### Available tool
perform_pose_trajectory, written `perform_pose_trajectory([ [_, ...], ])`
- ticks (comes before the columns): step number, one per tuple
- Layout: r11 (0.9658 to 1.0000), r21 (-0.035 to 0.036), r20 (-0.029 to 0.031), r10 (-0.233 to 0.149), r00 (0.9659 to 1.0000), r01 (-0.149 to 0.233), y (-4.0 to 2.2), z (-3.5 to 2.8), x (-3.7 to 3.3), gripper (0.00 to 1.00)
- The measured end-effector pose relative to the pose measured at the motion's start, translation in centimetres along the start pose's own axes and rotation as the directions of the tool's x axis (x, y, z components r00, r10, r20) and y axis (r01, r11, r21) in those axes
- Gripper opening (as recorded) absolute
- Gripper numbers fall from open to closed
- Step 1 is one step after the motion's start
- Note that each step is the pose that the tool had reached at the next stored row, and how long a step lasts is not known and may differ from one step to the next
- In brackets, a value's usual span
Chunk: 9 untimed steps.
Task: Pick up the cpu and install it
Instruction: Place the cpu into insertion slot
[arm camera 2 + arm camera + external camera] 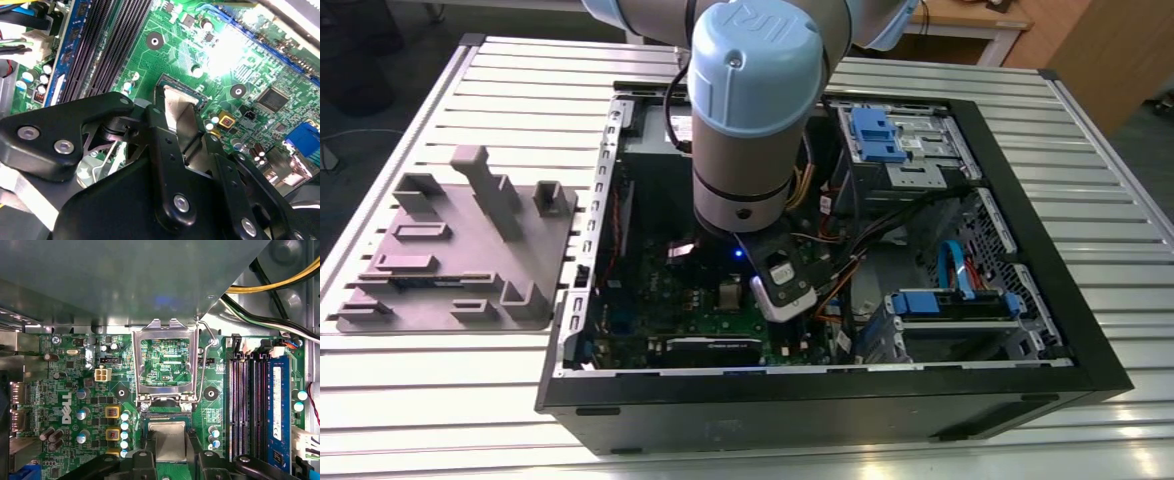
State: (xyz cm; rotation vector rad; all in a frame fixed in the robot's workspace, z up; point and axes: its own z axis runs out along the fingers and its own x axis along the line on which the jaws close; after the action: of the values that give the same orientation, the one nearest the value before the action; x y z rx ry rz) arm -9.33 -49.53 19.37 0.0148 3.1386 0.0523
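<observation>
So the arm (747,100) is reaching down into the open PC case (1067,330), with the tool (168,446) sitting right over the green board (75,390). The cpu (168,436) is directly between the tool's two fingers (143,456). It lies flat, silver top facing back up toward the wrist, and both wrist views show a finger close to each of two opposite edges. To me that reads as the tool letting go of the cpu, not pinching it.

The bit that matters is that the cpu isn't off to any side of the tool. It's dead centre between the fingers and level with the board. It's square, so there's no long axis to worry about, only whether its edges run parallel with the socket's (they look parallel to me). In the second wrist view a dark socket rim (167,82) hugs the chip's far edges, so it's at the socket. I honestly can't tell if it's fully seated or a hair above.

The silvery load plate (162,329) is flipped open just beyond the fingertips, with its lever (202,365) alongside. The memory slots (245,400) run past one flank of the tool. The grey tray (454,250) sits well away on the surface (494,400).
</observation>
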Motion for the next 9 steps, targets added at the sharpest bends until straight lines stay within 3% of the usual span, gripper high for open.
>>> perform_pose_trajectory([
  [9,1.0,0.0005,-0.0004,0.0,1.0,0.0,0.0,-0.09,0.0,0.44],
])
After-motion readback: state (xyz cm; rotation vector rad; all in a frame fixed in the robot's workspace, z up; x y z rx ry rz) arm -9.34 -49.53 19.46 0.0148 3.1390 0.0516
